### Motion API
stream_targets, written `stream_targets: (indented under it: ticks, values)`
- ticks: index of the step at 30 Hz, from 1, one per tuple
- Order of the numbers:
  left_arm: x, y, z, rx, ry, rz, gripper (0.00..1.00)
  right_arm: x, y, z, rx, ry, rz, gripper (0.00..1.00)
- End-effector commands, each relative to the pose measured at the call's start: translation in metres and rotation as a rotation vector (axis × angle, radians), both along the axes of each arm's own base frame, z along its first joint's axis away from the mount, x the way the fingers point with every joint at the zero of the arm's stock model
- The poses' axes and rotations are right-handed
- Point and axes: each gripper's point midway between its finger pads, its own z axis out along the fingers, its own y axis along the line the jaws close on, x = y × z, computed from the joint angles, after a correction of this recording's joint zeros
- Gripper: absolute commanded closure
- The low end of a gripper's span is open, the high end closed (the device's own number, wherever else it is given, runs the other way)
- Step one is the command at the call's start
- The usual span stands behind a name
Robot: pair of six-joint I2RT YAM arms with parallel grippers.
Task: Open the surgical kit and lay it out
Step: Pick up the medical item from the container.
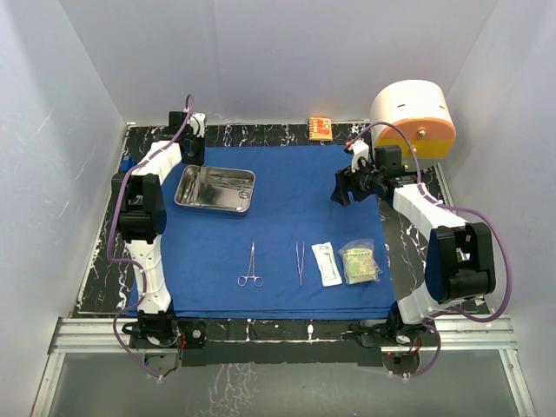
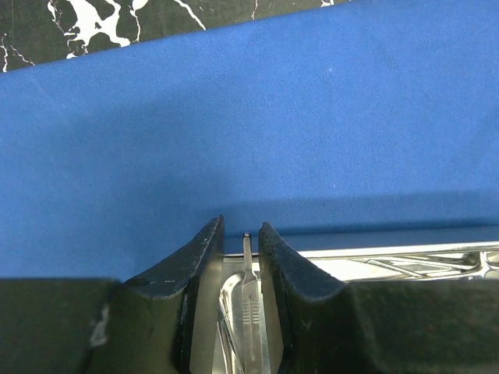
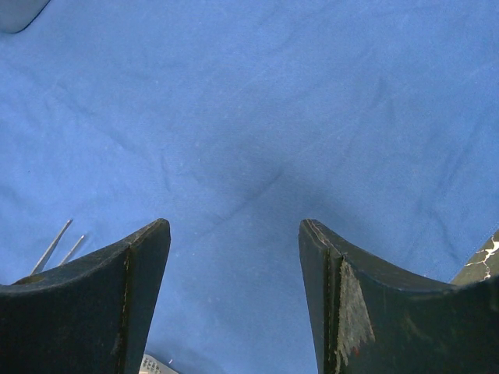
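On the worktop (image 1: 100, 261) a blue cloth (image 1: 287, 200) is spread flat. A steel tray (image 1: 213, 208) is set on the far left part of the cloth, and slim metal pieces are seen inside it. Nearer the arms, a row is formed from left to right by forceps (image 1: 250, 266), tweezers (image 1: 300, 262), a white packet (image 1: 327, 263) and a green packet (image 1: 360, 263). The two packets are laid just beside each other; the others are set apart.

The left claw (image 2: 242, 226) is held low at the tray's far left end, with its jaws parted only narrowly. A thin metal handle (image 2: 249, 300) is seen between them, lying in the tray, with a sliver of gap on either side; no grip on it is shown.

The right claw (image 3: 234, 226) is held above bare cloth near the cloth's far right side. Its jaws are set wide and nothing is held between them.

Behind the cloth, an orange box (image 1: 321, 129) and a cream-and-orange cylinder (image 1: 414, 119) are placed at the worktop's far edge.
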Motion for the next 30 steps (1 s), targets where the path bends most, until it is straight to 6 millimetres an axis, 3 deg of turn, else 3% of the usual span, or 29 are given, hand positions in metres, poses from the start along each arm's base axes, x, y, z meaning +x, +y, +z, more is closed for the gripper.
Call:
stream_targets:
  ticks: [1,12,19,23,30]
  values:
    - [0.009,-0.002,0.027,0.002,-0.055,-0.005,0.78,0.010,-0.002,0.019,-0.001,-0.071,0.002,0.34]
    - [0.014,-0.005,0.030,-0.017,-0.057,-0.007,0.91,0.010,-0.002,0.019,-0.002,-0.070,0.002,0.34]
    - [0.017,-0.005,0.044,-0.006,-0.078,-0.025,1.00,0.010,-0.002,0.021,-0.003,-0.075,0.002,0.34]
    - [0.018,-0.003,0.053,0.006,-0.101,-0.032,1.00,0.009,-0.002,0.021,-0.004,-0.077,0.001,0.33]
    - [0.012,-0.005,0.036,-0.008,-0.057,-0.028,0.74,0.009,-0.002,0.022,-0.004,-0.080,0.001,0.33]
